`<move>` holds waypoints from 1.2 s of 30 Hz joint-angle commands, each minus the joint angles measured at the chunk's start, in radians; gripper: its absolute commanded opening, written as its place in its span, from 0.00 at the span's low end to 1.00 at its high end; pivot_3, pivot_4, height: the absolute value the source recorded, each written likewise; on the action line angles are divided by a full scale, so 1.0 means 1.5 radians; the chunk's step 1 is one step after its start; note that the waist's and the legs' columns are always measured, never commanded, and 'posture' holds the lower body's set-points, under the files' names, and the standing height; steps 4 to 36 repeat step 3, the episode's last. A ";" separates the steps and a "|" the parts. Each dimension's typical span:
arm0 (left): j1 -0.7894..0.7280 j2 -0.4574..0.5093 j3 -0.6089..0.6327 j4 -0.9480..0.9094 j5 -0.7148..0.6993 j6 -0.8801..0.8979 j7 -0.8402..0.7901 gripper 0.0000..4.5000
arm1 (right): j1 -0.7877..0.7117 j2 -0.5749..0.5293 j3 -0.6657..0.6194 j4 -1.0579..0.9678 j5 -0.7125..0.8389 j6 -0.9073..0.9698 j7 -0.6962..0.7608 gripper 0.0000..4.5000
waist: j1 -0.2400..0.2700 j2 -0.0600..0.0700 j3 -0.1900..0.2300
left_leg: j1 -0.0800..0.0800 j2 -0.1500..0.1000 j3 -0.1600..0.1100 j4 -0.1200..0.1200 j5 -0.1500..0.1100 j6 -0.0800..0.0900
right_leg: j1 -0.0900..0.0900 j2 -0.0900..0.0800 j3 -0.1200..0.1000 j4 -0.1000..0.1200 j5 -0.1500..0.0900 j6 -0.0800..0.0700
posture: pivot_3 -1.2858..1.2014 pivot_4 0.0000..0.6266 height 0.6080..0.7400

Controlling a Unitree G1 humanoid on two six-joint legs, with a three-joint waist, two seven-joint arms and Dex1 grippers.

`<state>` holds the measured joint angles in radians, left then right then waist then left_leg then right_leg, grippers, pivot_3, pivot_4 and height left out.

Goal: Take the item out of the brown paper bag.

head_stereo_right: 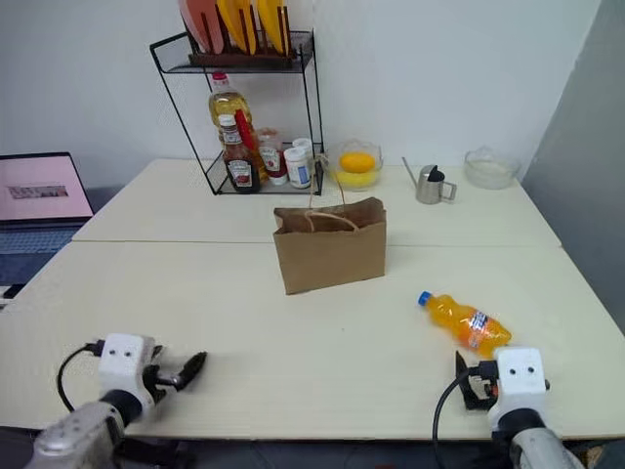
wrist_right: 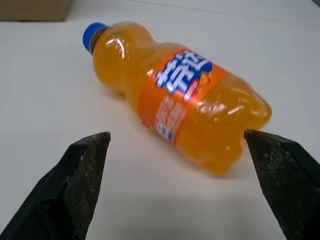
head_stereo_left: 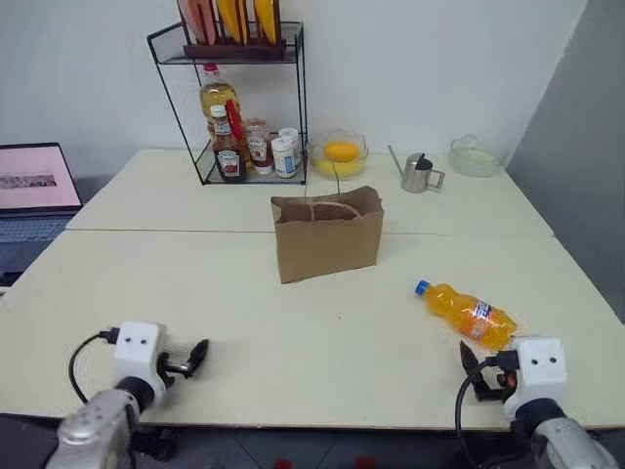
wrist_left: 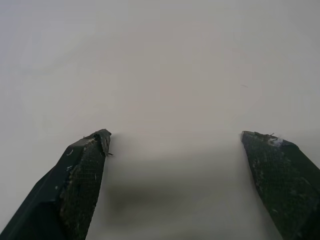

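Bottle (head_stereo_left: 468, 313) first: it lies on its side on the worktop (head_stereo_left: 322, 342), clear of the bag (head_stereo_left: 327, 236), so I judge the taking-out itself done and only a retreat or tidy-up left. What any further move turns on is that my right claw (wrist_right: 177, 150) sits just behind the bottle's base end, at the near edge, with the bottle straight ahead of it. In the right wrist view the bottle's long axis runs on a slant across the gap between the two black fingers (wrist_right: 82, 165), the blue cap (wrist_right: 93, 35) pointing away and toward the bag, the fat base nearest me. That claw is spread wide and touches nothing; the bottle lies free ahead of the tips. My left claw (wrist_left: 175, 137) is likewise spread, with bare worktop between its tips, low over the near left part of the worktop and well apart from both bottle and bag. The bag stands upright at mid-worktop, its twine handles (head_stereo_right: 327, 217) drooping over the jagged mouth. If I had to pick the bottle up again, the right arm is plainly the nearer one, and I would need to turn the wrist so the fingers close across the body.
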<state>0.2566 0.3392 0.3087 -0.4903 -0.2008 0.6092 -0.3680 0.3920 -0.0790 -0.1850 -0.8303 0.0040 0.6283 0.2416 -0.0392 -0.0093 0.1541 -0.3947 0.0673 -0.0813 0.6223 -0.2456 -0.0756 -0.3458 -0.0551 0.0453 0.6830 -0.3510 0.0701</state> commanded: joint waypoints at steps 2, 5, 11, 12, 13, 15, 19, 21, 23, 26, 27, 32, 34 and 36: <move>0.002 -0.049 -0.103 -0.137 0.018 0.047 0.070 0.99 | -0.004 0.006 0.013 -0.029 0.010 0.003 -0.025 1.00 | 0.006 0.000 0.000 | 0.001 0.000 -0.001 0.001 0.000 0.000 | 0.002 0.000 0.000 0.000 0.000 0.000 | 0.52 0.24 1.00; -0.002 -0.056 -0.112 -0.148 0.018 0.058 0.079 0.99 | -0.006 0.004 0.013 -0.029 0.010 0.004 -0.028 1.00 | 0.006 0.000 0.000 | 0.001 0.000 -0.001 0.001 0.000 0.000 | 0.002 0.000 0.000 0.000 0.000 0.000 | 0.52 0.24 1.00; -0.002 -0.056 -0.112 -0.148 0.018 0.058 0.079 0.99 | -0.006 0.004 0.013 -0.029 0.010 0.004 -0.028 1.00 | 0.006 0.000 0.000 | 0.001 0.000 -0.001 0.001 0.000 0.000 | 0.002 0.000 0.000 0.000 0.000 0.000 | 0.52 0.24 1.00; -0.002 -0.056 -0.112 -0.148 0.018 0.058 0.079 0.99 | -0.006 0.004 0.013 -0.029 0.010 0.004 -0.028 1.00 | 0.006 0.000 0.000 | 0.001 0.000 -0.001 0.001 0.000 0.000 | 0.002 0.000 0.000 0.000 0.000 0.000 | 0.52 0.24 1.00; -0.002 -0.056 -0.112 -0.148 0.018 0.058 0.079 0.99 | -0.006 0.004 0.013 -0.029 0.010 0.004 -0.028 1.00 | 0.006 0.000 0.000 | 0.001 0.000 -0.001 0.001 0.000 0.000 | 0.002 0.000 0.000 0.000 0.000 0.000 | 0.52 0.24 1.00; -0.002 -0.056 -0.112 -0.148 0.018 0.058 0.079 0.99 | -0.006 0.004 0.013 -0.029 0.010 0.004 -0.028 1.00 | 0.006 0.000 0.000 | 0.001 0.000 -0.001 0.001 0.000 0.000 | 0.002 0.000 0.000 0.000 0.000 0.000 | 0.52 0.24 1.00; -0.002 -0.056 -0.112 -0.148 0.018 0.058 0.079 0.99 | -0.006 0.004 0.013 -0.029 0.010 0.004 -0.028 1.00 | 0.006 0.000 0.000 | 0.001 0.000 -0.001 0.001 0.000 0.000 | 0.002 0.000 0.000 0.000 0.000 0.000 | 0.52 0.24 1.00; -0.002 -0.056 -0.112 -0.148 0.018 0.058 0.079 0.99 | -0.006 0.004 0.013 -0.029 0.010 0.004 -0.028 1.00 | 0.006 0.000 0.000 | 0.001 0.000 -0.001 0.001 0.000 0.000 | 0.002 0.000 0.000 0.000 0.000 0.000 | 0.52 0.24 1.00; -0.002 -0.056 -0.112 -0.148 0.018 0.058 0.079 0.99 | -0.006 0.004 0.013 -0.029 0.010 0.004 -0.028 1.00 | 0.006 0.000 0.000 | 0.001 0.000 -0.001 0.001 0.000 0.000 | 0.002 0.000 0.000 0.000 0.000 0.000 | 0.52 0.24 1.00; -0.002 -0.056 -0.112 -0.148 0.018 0.058 0.079 0.99 | -0.006 0.004 0.013 -0.029 0.010 0.004 -0.028 1.00 | 0.006 0.000 0.000 | 0.001 0.000 -0.001 0.001 0.000 0.000 | 0.002 0.000 0.000 0.000 0.000 0.000 | 0.52 0.24 1.00; -0.002 -0.056 -0.112 -0.148 0.018 0.058 0.079 0.99 | -0.006 0.004 0.013 -0.029 0.010 0.004 -0.028 1.00 | 0.006 0.000 0.000 | 0.001 0.000 -0.001 0.001 0.000 0.000 | 0.002 0.000 0.000 0.000 0.000 0.000 | 0.52 0.24 1.00; -0.002 -0.056 -0.112 -0.148 0.018 0.058 0.079 0.99 | -0.006 0.004 0.013 -0.029 0.010 0.004 -0.028 1.00 | 0.006 0.000 0.000 | 0.001 0.000 -0.001 0.001 0.000 0.000 | 0.002 0.000 0.000 0.000 0.000 0.000 | 0.52 0.24 1.00; -0.002 -0.056 -0.112 -0.148 0.018 0.058 0.079 0.99 | -0.006 0.004 0.013 -0.029 0.010 0.004 -0.028 1.00 | 0.006 0.000 0.000 | 0.001 0.000 -0.001 0.001 0.000 0.000 | 0.002 0.000 0.000 0.000 0.000 0.000 | 0.52 0.24 1.00; -0.002 -0.056 -0.112 -0.148 0.018 0.058 0.079 0.99 | -0.006 0.004 0.013 -0.029 0.010 0.004 -0.028 1.00 | 0.006 0.000 0.000 | 0.001 0.000 -0.001 0.001 0.000 0.000 | 0.002 0.000 0.000 0.000 0.000 0.000 | 0.52 0.24 1.00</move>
